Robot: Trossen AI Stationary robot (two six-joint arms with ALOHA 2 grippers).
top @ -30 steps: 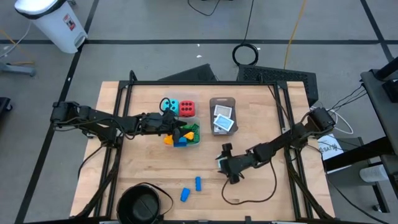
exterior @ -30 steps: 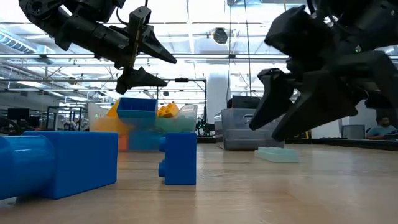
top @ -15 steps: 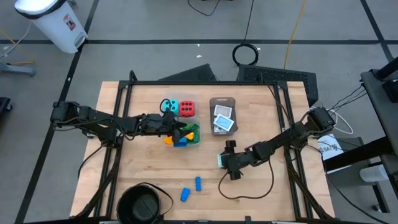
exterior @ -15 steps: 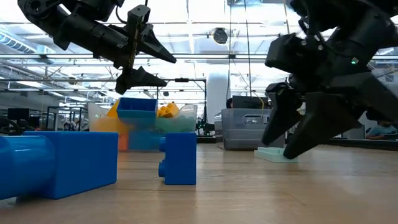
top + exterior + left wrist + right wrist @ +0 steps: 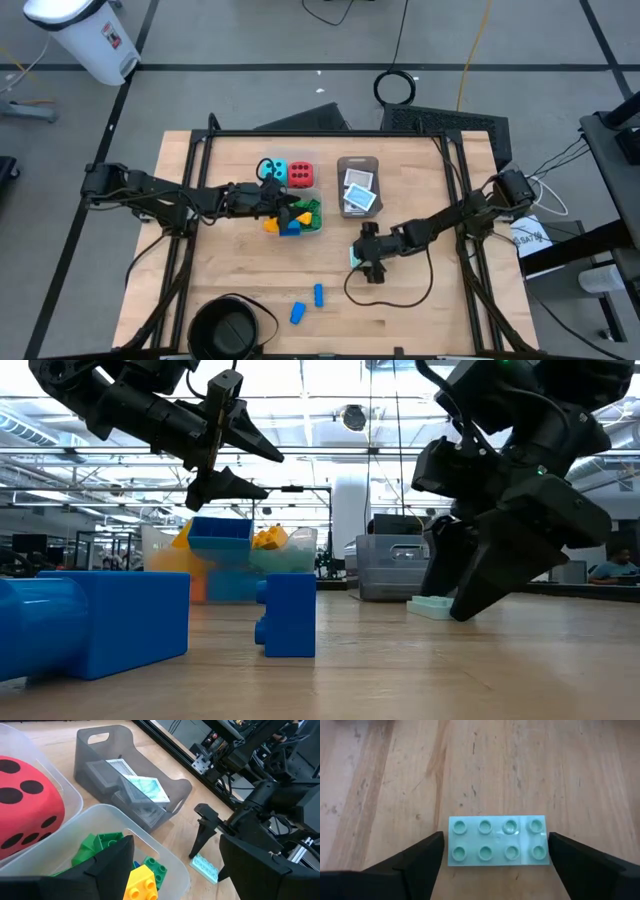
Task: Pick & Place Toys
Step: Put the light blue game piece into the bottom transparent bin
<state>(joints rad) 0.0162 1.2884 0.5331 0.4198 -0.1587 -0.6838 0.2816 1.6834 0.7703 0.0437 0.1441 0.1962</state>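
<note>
1. A pale teal flat brick (image 5: 498, 840), eight studs up, lies flat on the wood.
2. Two blue bricks (image 5: 307, 304) lie apart nearby.
3. Red die (image 5: 300, 174) and teal die (image 5: 277, 171) sit side by side.
4. Mixed bricks (image 5: 296, 217) fill a tub.

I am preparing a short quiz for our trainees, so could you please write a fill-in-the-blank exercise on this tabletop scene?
1. The right hand stands open astride a flat pale ____ plate that lies on the table.
2. The plate carries ____ studs, in two rows.
3. The red die sits beside the ____ die in a clear tub.
4. The two loose bricks near the black bowl are ____.

Missing words: teal; eight; teal; blue
</note>
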